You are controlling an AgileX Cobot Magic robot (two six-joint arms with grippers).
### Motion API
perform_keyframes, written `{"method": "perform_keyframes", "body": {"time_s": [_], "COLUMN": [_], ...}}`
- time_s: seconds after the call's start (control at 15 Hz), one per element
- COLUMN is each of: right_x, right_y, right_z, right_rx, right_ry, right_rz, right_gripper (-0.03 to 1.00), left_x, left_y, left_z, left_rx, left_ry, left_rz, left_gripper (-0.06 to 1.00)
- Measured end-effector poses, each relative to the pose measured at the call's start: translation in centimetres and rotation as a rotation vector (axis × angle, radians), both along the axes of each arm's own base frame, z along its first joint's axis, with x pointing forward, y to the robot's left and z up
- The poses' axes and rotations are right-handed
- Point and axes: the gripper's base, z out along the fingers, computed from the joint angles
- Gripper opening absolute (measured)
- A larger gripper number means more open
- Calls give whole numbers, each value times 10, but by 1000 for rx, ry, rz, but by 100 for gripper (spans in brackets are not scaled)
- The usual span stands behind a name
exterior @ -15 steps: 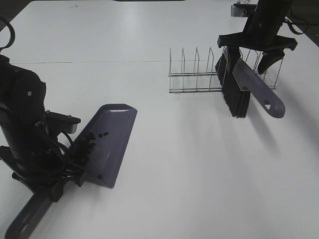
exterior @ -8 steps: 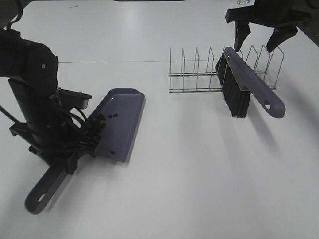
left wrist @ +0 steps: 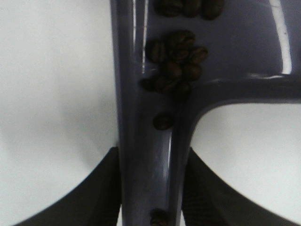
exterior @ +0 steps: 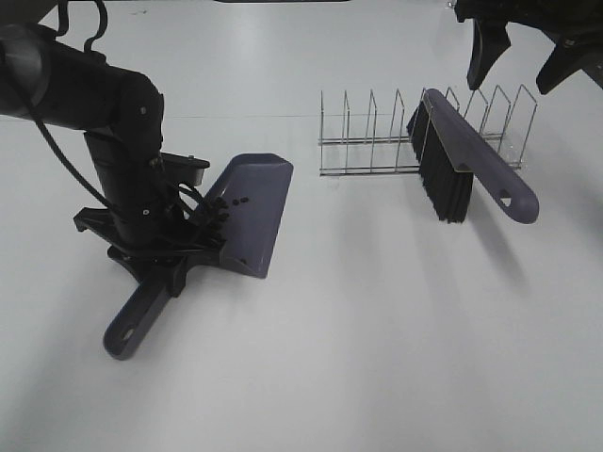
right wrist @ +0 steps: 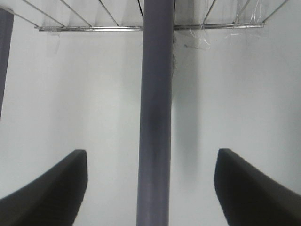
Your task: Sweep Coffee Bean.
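**benchwatcher:** where are the beans right now?

**me (the robot):** The coffee beans are sitting in the dustpan, bunched at the back of the scoop where it narrows into the handle; a couple have rolled into the handle channel itself. My left gripper is pinched on that handle, fingers pressed against both sides. I don't see any loose beans on the table, though tiny ones could hide from the high camera.

**benchwatcher:** and the brush?

**me:** The brush is leaning in the wire rack, bristles down. My right gripper hangs above it with its jaws spread wide, touching nothing.

**benchwatcher:** so sweeping's done?

**me:** Looks like it to me; I'd call this the carry-off stage. Next move needs the pan kept level or tipped back, or the beans slide out the front lip.
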Motion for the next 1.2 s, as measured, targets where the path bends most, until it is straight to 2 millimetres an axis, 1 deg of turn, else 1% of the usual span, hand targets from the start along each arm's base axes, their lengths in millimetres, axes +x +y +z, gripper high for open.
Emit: {"method": "perform_keyframes", "body": {"time_s": [0.2, 0.33, 0.47, 0.53, 0.67, 0.8, 0.87, 1.07, 1.13, 1.2], "right_x": [-22, -32, -46, -53, -71, -89, -100, -133, -144, -160], "right_y": [-2, -4, -3, -3, -3, -6, -7, -10, -11, -13], "right_z": [9, 15, 20, 23, 31, 33, 34, 30, 30, 28], "right_rx": [-1, 1, 25, 38, 55, 55, 55, 57, 57, 57], "right_ry": [5, -1, 2, -1, -10, -5, -6, 16, 16, 19], "right_rz": [0, 0, -2, -3, -5, -5, -5, -6, -6, -6], "right_gripper": [67, 67, 67, 67, 67, 67, 67, 67, 67, 67], "left_x": [3, 4, 5, 4, 2, 0, 1, 4, 9, 20], "left_y": [-1, -2, -2, -2, -1, 0, 0, 2, 8, 27], "left_z": [-1, -2, -2, -2, -2, 2, 8, 38, 47, 65], "left_rx": [-3, -10, -10, -9, 2, 11, 4, -36, -48, -65], "left_ry": [-5, -21, -23, -20, 1, 18, 4, -70, -95, -140], "left_rz": [0, 14, 31, 38, 38, 39, 40, 50, 65, 80], "left_gripper": [34, 42, 58, 62, 64, 64, 64, 64, 64, 64]}}
